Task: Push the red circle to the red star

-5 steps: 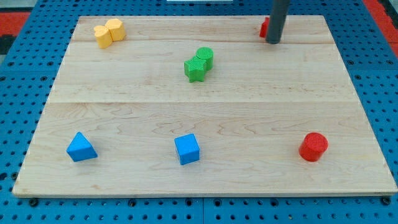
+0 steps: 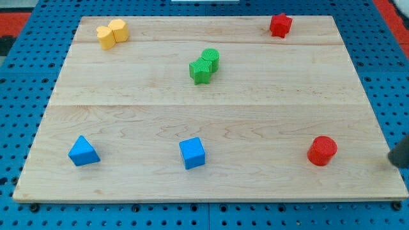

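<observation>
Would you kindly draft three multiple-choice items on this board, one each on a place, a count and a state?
1. Where does the red star sit?
A. the view's top right
B. the view's bottom left
C. the board's centre

2. How many blue blocks are there?
A. one
B. two
C. four

3. What touches the red circle?
A. my tip
B. the blue cube
C. nothing

Key: 1 A, it lies by the board's far edge, right of the middle. 2 B, the blue triangle and blue cube. 3 C, my tip stands apart at the view's right edge.
</observation>
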Robot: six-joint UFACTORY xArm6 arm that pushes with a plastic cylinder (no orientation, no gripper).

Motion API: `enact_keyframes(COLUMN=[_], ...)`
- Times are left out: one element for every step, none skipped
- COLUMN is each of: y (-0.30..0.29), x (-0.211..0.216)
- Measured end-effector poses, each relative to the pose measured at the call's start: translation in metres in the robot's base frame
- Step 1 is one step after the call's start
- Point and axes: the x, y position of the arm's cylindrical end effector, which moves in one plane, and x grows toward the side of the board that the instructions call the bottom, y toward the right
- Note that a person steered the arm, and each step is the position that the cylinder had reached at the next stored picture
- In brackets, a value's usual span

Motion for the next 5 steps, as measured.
enact_keyframes(y=[-0.048, -0.11, -0.14, -0.148, -0.161], x=[0.001, -0.014, -0.055, -0.08, -0.036])
